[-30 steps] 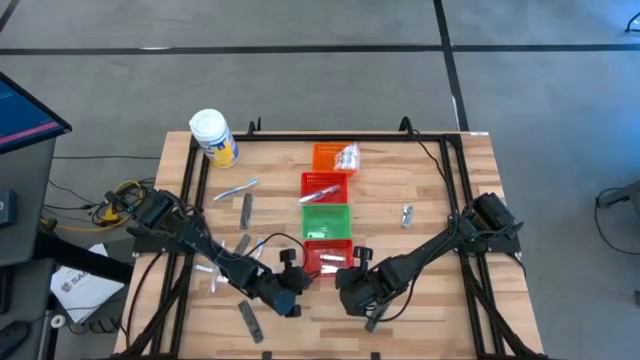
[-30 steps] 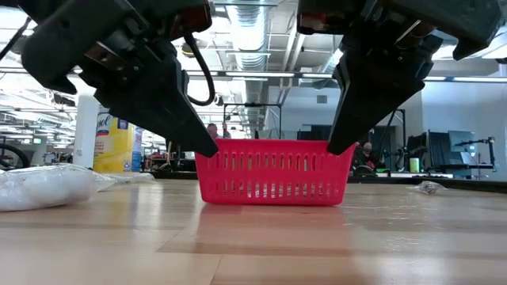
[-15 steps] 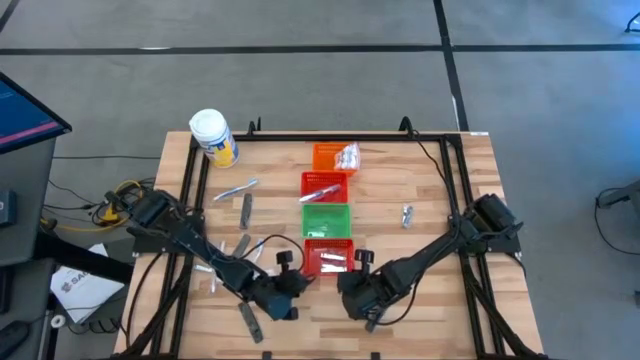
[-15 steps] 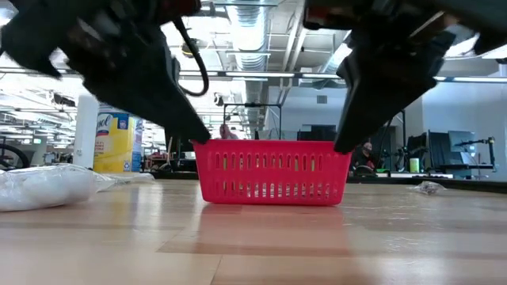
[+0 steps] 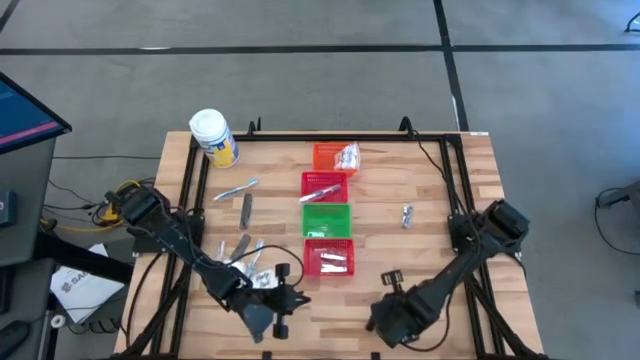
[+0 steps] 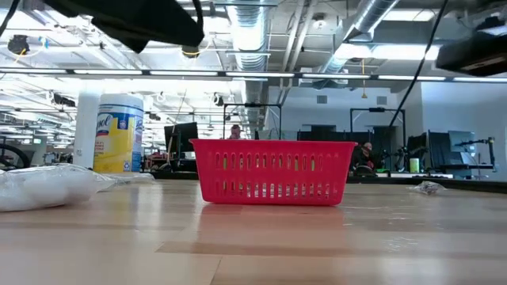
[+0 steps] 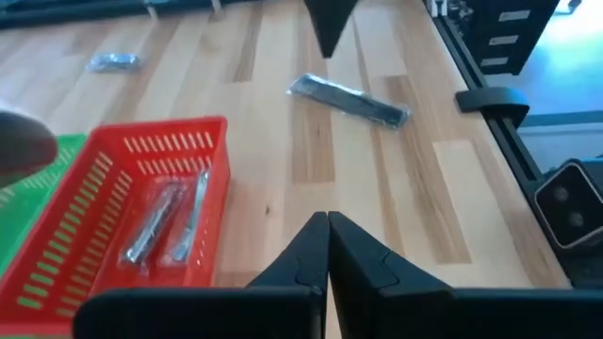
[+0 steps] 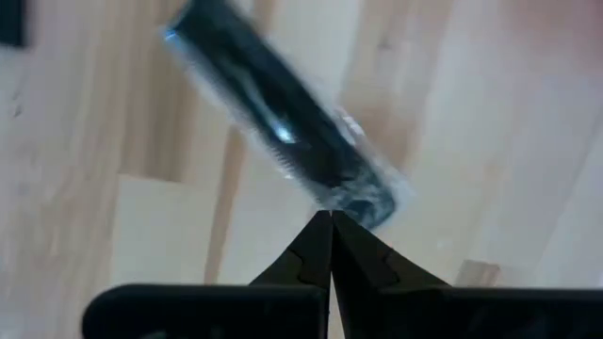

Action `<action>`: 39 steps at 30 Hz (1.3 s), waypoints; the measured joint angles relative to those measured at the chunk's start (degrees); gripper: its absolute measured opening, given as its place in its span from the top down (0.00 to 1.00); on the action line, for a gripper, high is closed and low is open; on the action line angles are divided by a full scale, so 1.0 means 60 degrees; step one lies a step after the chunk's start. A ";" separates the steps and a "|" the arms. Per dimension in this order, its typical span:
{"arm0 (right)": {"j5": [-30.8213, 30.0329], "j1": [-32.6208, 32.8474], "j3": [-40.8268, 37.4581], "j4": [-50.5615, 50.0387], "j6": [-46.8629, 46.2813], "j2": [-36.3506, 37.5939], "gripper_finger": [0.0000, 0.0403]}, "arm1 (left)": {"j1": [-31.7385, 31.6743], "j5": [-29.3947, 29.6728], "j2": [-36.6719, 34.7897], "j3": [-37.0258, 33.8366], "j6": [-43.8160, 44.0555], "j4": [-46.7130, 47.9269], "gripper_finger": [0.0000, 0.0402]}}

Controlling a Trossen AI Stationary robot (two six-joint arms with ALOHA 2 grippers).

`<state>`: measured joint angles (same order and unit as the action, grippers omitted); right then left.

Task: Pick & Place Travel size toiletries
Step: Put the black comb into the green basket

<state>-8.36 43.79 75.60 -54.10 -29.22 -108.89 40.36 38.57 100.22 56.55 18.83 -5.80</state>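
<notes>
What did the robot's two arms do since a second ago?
Both arms pulled back from the near red basket toward the table's front edge. The left gripper and the right gripper, both shut and empty, now sit lower in the high view, and in the low view they no longer hang beside the basket. The baskets, toiletries and white jar stayed put.

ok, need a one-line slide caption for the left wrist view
Left gripper, fingers shut, above the table beside the red basket holding silvery tubes; dark wrapped strip lies beyond.

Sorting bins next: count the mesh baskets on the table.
4, in one row down the table's middle: orange basket farthest back, then red basket, green basket, and the near red basket.
</notes>
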 joint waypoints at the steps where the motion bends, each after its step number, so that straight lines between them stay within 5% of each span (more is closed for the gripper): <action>1: -0.0005 0.0087 -0.0061 0.0133 0.0109 -0.0004 1.00 | -0.0011 0.0004 0.0000 0.0000 -0.0059 -0.0042 1.00; 8: 0.0032 -0.0055 -0.0524 0.1152 0.0657 -0.0021 1.00 | -0.0015 0.0004 0.0000 0.0000 -0.0091 -0.0134 1.00; 14: 0.1309 -0.0558 -0.1157 0.1633 0.0872 -0.0024 1.00 | -0.0015 0.0002 0.0000 0.0000 -0.0095 -0.0160 1.00; 31: 0.1120 -0.1435 -0.1263 0.3799 -0.0032 -0.0024 1.00 | -0.0015 -0.0178 0.0000 0.0000 -0.0099 -0.0491 1.00; 39: 0.1415 -0.0876 -0.1266 0.1688 -0.0740 0.0098 1.00 | 0.0115 -0.0186 0.0000 0.0004 -0.0099 -0.0571 1.00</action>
<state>0.13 38.53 68.00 -43.97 -33.66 -108.30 41.05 37.45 100.22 56.58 18.24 -9.23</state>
